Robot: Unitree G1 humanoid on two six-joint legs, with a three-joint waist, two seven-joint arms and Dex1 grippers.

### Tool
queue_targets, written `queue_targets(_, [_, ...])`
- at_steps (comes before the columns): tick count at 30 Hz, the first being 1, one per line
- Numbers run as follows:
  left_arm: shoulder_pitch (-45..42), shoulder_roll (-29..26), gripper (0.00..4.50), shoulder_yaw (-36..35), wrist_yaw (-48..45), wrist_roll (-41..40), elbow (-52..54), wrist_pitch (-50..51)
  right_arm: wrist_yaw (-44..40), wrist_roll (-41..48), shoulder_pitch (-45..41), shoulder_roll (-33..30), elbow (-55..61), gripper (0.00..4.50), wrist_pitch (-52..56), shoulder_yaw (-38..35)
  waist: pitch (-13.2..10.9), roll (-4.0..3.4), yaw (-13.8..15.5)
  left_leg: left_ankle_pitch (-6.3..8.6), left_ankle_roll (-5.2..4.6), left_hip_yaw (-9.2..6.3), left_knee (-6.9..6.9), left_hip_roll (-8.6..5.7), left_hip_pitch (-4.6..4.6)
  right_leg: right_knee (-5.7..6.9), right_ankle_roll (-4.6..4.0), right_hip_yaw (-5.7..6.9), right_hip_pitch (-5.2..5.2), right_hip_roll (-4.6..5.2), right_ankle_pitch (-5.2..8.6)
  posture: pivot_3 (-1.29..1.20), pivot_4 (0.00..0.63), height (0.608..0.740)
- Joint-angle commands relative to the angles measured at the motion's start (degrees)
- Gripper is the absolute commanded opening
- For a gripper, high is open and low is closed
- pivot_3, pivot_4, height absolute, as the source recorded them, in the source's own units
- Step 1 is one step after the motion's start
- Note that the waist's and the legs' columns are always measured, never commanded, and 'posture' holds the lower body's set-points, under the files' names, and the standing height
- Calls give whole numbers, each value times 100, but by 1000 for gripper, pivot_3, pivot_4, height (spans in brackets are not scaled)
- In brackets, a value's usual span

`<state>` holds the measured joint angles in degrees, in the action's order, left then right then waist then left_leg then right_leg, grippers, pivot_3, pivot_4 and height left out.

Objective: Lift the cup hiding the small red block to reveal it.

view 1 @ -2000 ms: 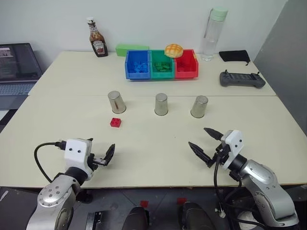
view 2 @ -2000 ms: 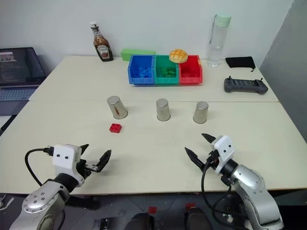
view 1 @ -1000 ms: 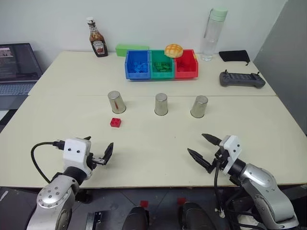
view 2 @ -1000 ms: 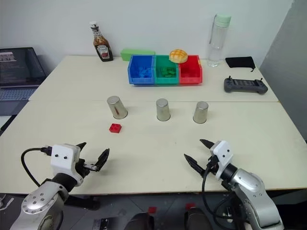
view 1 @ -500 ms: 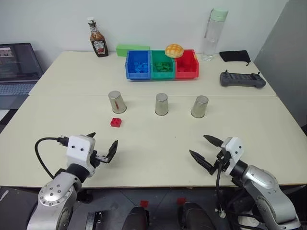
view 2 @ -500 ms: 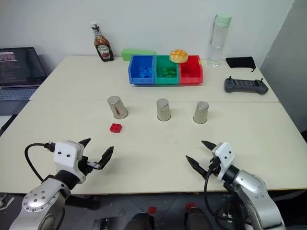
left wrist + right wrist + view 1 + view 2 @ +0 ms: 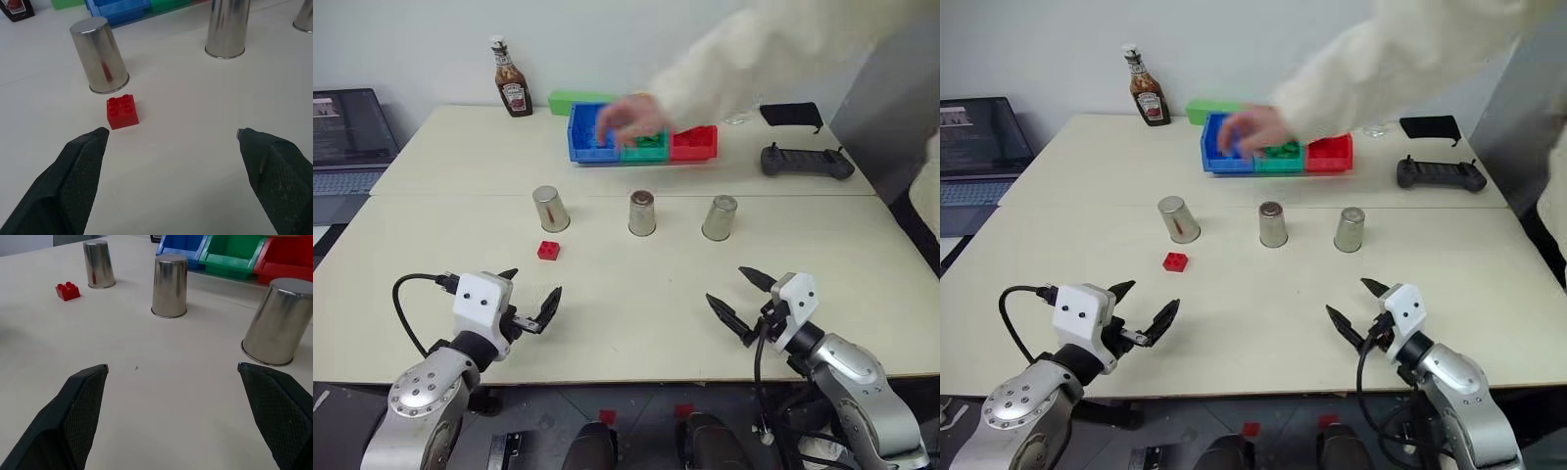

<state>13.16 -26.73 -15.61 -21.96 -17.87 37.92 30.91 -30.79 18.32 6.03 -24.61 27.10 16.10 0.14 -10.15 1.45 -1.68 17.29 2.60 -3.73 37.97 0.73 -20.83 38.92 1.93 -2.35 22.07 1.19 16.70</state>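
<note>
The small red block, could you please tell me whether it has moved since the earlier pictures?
No. The small red block lies in the open just in front of the left cup, as before.

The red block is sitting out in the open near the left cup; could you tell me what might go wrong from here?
A person's hand is reaching in over the bins, so any arm motion toward the three cups risks contact. The red block is not hidden yet, so lifting a cup now would reveal nothing.
</note>
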Motion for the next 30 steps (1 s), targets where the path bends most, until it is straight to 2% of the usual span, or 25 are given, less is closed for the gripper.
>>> queue_targets(1, [25,-43,4473,-83,-57,-24,68,-121,33,24,-12,-37,239,4500,12,-95,0,0,0,0,0,0,-1,0,0,0,0,0,0,0,0,0,150,740])
queue_targets(30, [174,-36,4473,-102,-283,19,-386,-673,-59,7,76,-17,227,4500,-67,-28,0,0,0,0,0,0,0,1,0,0,0,0,1,0,0,0,150,740])
